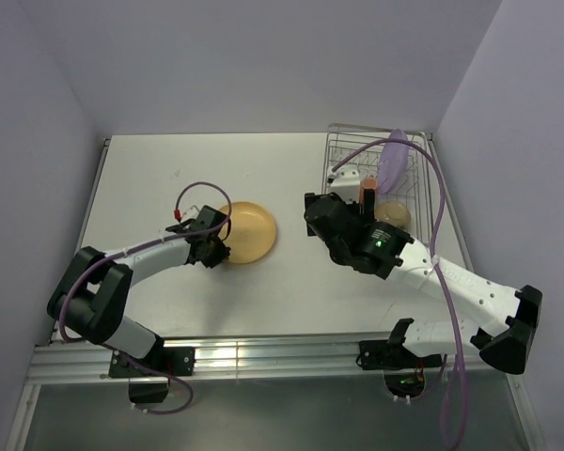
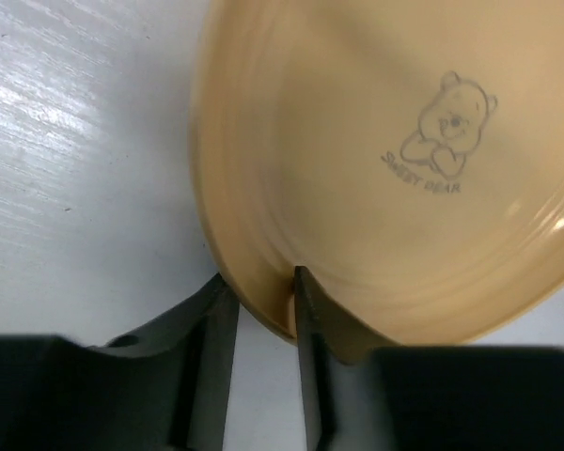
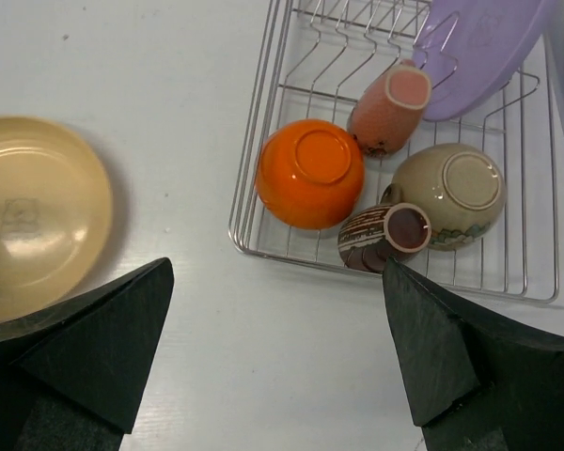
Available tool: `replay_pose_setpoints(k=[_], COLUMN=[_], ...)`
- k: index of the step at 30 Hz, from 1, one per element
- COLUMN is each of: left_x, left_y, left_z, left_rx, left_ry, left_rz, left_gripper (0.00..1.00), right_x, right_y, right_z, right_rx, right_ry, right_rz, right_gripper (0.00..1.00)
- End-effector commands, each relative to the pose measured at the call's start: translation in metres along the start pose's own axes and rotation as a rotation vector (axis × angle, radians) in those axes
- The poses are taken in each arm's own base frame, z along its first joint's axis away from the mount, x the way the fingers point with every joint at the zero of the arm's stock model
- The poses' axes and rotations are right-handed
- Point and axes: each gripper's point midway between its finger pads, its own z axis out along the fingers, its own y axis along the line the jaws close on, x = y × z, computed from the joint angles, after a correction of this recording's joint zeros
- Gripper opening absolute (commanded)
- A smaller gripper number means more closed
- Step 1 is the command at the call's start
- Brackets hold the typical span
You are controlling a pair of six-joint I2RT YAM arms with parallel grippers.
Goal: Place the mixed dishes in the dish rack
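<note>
Left claw [image 2: 260, 299] pinches the rim of a shallow pale-yellow ceramic dish [image 2: 385, 169], probably slick and breakable. Right claw [image 3: 277, 282] gapes empty.

On the desk [image 1: 169, 178] we see the dish rack [image 3: 526, 254] at the far right and a shallow dish [image 3: 38, 211] to its left. In the rack, the plate [image 3: 479, 42] leans at the back and the mug [image 3: 387, 108] lies just before it. At the front sit the left bowl [image 3: 310, 174] and the right bowl [image 3: 456, 193], both upturned, with the cup [image 3: 381, 235] on its side between them. The left pincer [image 2: 260, 287] straddles the dish's near-left rim. The right pincer [image 3: 277, 272] hangs spread above the desk between dish and rack.
</note>
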Motion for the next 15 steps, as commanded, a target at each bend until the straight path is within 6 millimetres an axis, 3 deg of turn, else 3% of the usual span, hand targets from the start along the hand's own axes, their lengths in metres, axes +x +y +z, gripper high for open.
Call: replay_pose_setpoints(k=[1, 3, 6, 9, 15], left_x=[-0.007, -0.009, -0.014, -0.022, -0.034], left_y=[-0.007, -0.007, -0.008, -0.013, -0.031], left_z=[0.001, 0.0, -0.011, -0.034, -0.095], left_rx=[0.003, 0.003, 0.019, 0.069, 0.263], left_ry=[-0.005, -0.003, -0.015, -0.038, -0.088], left_rz=[-0.004, -0.005, 0.004, 0.015, 0.012], left_gripper=[0.19, 0.0, 0.0, 0.0, 0.0], right_x=[-0.004, -0.004, 0.0, 0.01, 0.017], right_y=[-0.007, -0.003, 0.014, 0.03, 0.048], right_z=[-0.01, -0.011, -0.011, -0.005, 0.01], right_rx=[0.017, 0.002, -0.079, -0.168, -0.379], right_ry=[-0.018, -0.012, 0.022, 0.126, 0.253], right_rz=[0.051, 0.061, 0.075, 0.106, 0.192], right_gripper=[1.0, 1.0, 1.0, 1.0, 1.0])
